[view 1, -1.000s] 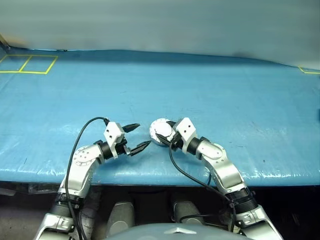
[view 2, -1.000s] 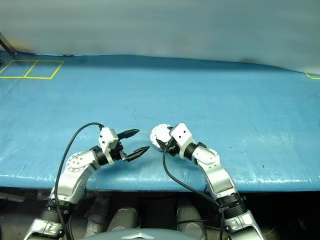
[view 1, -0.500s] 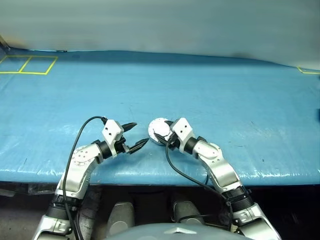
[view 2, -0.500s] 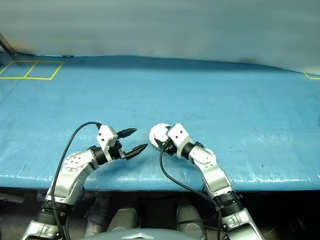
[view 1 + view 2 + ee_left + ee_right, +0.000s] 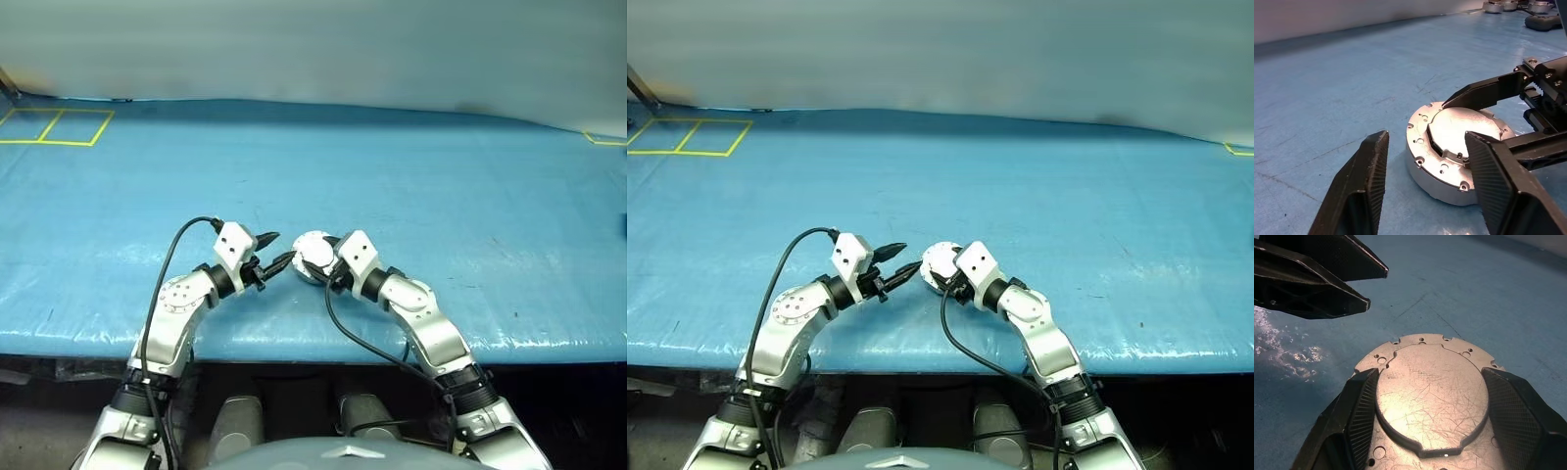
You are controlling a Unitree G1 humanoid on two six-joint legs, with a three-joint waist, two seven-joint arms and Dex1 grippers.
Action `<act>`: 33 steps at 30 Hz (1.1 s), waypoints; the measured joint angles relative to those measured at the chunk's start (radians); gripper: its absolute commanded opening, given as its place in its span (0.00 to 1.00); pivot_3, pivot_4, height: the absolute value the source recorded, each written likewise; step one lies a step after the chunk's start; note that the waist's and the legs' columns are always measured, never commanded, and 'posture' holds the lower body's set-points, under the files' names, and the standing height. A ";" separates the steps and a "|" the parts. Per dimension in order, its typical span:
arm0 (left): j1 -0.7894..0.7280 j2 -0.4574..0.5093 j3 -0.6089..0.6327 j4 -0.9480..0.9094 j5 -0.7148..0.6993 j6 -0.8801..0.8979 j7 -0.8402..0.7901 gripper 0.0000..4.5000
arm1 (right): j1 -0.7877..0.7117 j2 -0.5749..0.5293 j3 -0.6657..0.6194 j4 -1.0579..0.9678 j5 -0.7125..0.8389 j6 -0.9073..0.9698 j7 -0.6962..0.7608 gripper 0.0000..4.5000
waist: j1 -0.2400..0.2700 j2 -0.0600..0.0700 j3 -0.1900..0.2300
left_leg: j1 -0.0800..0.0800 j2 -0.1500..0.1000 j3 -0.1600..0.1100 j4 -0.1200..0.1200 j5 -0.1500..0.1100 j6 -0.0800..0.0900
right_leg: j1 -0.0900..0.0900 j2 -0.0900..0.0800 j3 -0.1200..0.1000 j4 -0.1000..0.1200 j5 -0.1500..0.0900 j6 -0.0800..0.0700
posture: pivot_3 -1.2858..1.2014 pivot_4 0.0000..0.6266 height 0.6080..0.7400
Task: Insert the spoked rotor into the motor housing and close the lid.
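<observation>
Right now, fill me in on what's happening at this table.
The right claw grips a round silver motor unit on the blue table, one finger on each side; its lid is closed on top. The left claw is right beside it, fingers apart just short of its edge, not gripping it.

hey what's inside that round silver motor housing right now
Nothing inside can be seen: the lid lies shut over the motor housing, covering it. The right pincer straddles it. Whether the rotor is in there is hidden.
</observation>
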 measured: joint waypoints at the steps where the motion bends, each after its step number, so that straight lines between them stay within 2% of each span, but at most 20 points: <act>1: -0.007 -0.001 -0.005 0.009 0.005 -0.002 -0.004 0.21 | 0.000 0.000 0.000 -0.001 0.000 0.000 0.000 0.67 | 0.000 0.000 0.000 | 0.000 0.000 0.000 0.000 0.000 0.000 | 0.000 0.000 0.000 0.000 0.000 0.000 | 0.52 0.24 1.00; 4: -0.018 -0.001 -0.017 0.040 0.024 -0.008 -0.010 0.01 | 0.001 -0.001 0.000 -0.002 0.000 0.000 -0.001 0.67 | 0.000 0.000 0.000 | 0.000 0.000 0.000 0.000 0.000 0.000 | 0.000 0.000 0.000 0.000 0.000 0.000 | 0.52 0.24 1.00; 18: -0.085 -0.036 -0.086 0.207 0.105 -0.103 -0.031 0.01 | 0.007 -0.006 -0.004 -0.003 0.000 0.001 -0.008 0.67 | 0.003 0.000 -0.002 | 0.001 -0.001 0.000 0.001 0.000 0.000 | 0.002 0.000 0.000 0.000 0.000 0.000 | 0.52 0.24 1.00; 23: -0.097 -0.041 -0.097 0.235 0.130 -0.125 -0.029 0.01 | 0.016 -0.005 -0.005 -0.005 -0.001 0.002 -0.017 0.67 | 0.005 0.000 -0.003 | 0.009 -0.001 0.000 0.000 0.000 0.000 | 0.011 -0.001 0.000 -0.003 -0.001 0.000 | 0.52 0.24 1.00; 27: -0.096 -0.043 -0.097 0.234 0.135 -0.127 -0.026 0.00 | 0.033 0.005 -0.024 -0.011 0.032 -0.002 -0.014 0.98 | 0.005 0.000 -0.003 | 0.009 -0.002 0.000 -0.001 0.000 0.000 | 0.011 -0.002 0.000 -0.003 -0.001 0.000 | 0.52 0.24 1.00; 33: -0.092 -0.044 -0.094 0.229 0.143 -0.126 -0.021 0.00 | 0.053 0.009 -0.034 -0.058 0.067 0.015 0.011 0.99 | 0.005 0.000 -0.003 | 0.008 -0.002 -0.001 -0.002 0.000 0.000 | 0.010 -0.002 0.000 -0.003 -0.001 0.000 | 0.52 0.24 1.00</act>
